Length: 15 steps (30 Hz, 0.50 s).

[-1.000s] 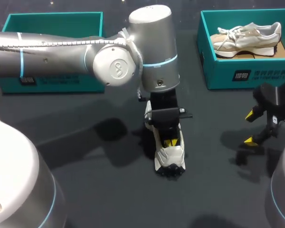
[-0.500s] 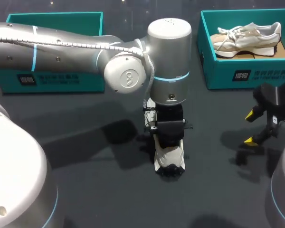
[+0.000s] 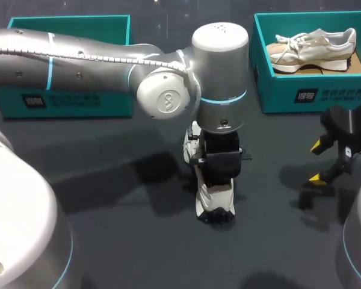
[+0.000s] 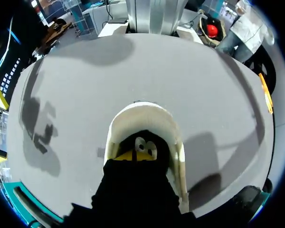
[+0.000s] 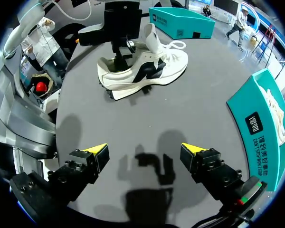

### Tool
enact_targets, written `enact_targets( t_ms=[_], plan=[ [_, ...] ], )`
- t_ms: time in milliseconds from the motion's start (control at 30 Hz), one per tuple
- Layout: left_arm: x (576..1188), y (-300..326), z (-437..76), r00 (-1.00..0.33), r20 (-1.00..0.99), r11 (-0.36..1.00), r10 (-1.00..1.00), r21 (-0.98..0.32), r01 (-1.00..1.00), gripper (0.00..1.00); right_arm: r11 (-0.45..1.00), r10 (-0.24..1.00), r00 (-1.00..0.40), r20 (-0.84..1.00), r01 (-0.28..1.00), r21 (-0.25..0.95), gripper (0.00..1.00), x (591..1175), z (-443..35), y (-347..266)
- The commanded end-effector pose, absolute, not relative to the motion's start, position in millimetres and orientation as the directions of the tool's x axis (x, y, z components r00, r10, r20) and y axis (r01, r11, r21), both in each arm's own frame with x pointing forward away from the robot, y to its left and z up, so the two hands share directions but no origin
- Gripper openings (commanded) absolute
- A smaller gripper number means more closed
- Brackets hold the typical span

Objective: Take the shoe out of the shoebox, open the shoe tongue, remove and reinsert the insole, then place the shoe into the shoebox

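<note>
A white sneaker (image 3: 215, 201) with black trim stands on the dark table near the middle, heel toward the front edge. My left arm reaches in from the left, and its gripper (image 3: 221, 167) points straight down into the sneaker's opening. In the left wrist view the left gripper (image 4: 137, 155) is shut, its yellow tips inside the sneaker (image 4: 145, 116), whose white rim curves round them. Whether anything is pinched I cannot see. My right gripper (image 3: 322, 162) hangs open over bare table at the right. In its own view, the right gripper (image 5: 145, 151) is well short of the sneaker (image 5: 142, 71).
A teal shoebox (image 3: 271, 84) at the back right holds a second, beige and white sneaker (image 3: 316, 48). Another teal shoebox (image 3: 66, 96) stands at the back left, partly behind my left arm. Bare table lies between the right gripper and the sneaker.
My left arm has shifted a little to the right and lower over the sneaker. Its yellow tips, seen earlier from above, are now hidden. The right arm has not moved.
</note>
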<state>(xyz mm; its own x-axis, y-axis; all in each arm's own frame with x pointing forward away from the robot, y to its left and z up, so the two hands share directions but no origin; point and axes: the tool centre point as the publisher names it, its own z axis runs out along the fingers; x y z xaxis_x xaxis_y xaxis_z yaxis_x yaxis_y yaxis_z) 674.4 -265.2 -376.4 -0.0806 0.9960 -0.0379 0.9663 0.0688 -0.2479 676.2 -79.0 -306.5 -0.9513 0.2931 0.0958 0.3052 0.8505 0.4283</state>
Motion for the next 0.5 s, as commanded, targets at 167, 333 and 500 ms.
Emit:
enact_targets(
  t_ms=[167,333,500],
  plan=[
    [669.1,-245.2,-373.0,-0.106,0.039,0.112,0.994,-0.188,0.976,0.0,0.851,0.295,-0.951,0.094,0.306,0.426,1.0,674.6,-306.3,-78.7],
    [670.6,-235.9,-385.4,-0.124,0.079,0.138,0.989,-0.202,0.97,0.0,0.851,0.295,-0.951,0.094,0.306,0.426,1.0,674.6,-306.3,-78.7],
    [671.4,-234.3,-409.4,-0.133,0.104,0.154,0.986,-0.22,0.963,0.0,0.851,0.295,-0.951,0.094,0.306,0.426,1.0,674.6,-306.3,-78.7]
  ],
)
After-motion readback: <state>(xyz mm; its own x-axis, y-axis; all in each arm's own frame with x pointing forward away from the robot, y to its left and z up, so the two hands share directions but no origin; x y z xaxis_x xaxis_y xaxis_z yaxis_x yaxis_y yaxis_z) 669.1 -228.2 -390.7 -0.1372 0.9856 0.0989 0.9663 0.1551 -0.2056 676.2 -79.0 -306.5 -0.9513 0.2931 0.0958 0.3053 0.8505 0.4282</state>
